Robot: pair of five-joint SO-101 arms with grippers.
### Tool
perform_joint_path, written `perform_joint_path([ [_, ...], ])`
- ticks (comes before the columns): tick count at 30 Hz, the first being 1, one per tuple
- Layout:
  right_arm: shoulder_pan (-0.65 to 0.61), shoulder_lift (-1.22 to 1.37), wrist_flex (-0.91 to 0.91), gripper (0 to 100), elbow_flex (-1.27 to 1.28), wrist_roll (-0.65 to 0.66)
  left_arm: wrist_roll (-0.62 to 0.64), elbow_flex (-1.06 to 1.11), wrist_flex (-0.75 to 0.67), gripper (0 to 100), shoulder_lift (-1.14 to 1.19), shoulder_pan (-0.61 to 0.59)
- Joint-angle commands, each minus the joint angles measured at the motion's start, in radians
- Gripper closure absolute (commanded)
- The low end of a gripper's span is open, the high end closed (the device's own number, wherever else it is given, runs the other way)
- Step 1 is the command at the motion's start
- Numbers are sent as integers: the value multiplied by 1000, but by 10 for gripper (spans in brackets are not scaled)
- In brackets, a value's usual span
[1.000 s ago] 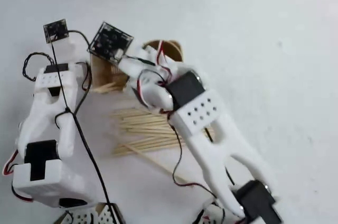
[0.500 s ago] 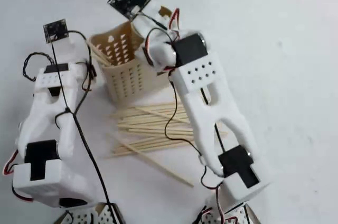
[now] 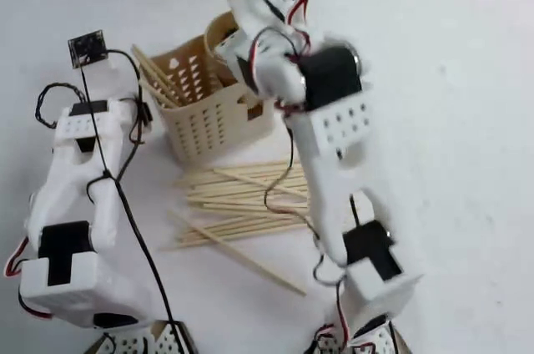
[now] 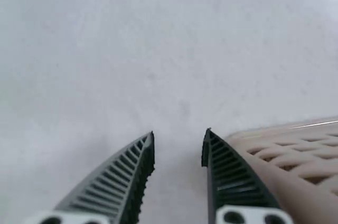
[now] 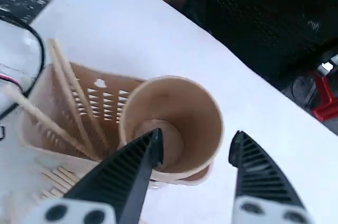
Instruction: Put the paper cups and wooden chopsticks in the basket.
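Surveying from largest: the bench (image 3: 450, 78) carries the basket (image 3: 209, 124), with loose wooden chopsticks (image 3: 242, 204) just beside it. One paper cup (image 5: 179, 102) stands inside the basket. My right jaws hang apart above it, and my left jaws are apart beside the basket wall. Risk: a finger catching the cup rim could tip the basket. The right wrist view reveals the cup's inside; the high view gives the pile's full spread.

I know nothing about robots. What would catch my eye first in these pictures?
The right gripper hangs open over a paper cup that sits tilted at one end of the basket. A few chopsticks already lean in the basket. A loose heap of wooden chopsticks lies on the table just in front of it.
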Motion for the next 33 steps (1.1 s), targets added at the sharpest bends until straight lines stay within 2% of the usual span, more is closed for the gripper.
perform_joint_path([
  [1,87,105,-44,783,-48,-64,6,-9,-17,835,-27,4],
  [16,120,234,19,798,-23,-87,6,-8,-15,835,-28,1],
  [21,148,288,50,987,-29,-98,6,-8,-15,835,-28,-1],
  [26,245,275,134,985,-57,-270,6,-6,-15,835,-28,2],
  [33,260,189,197,981,-23,-344,6,-6,-15,835,-28,-1],
])
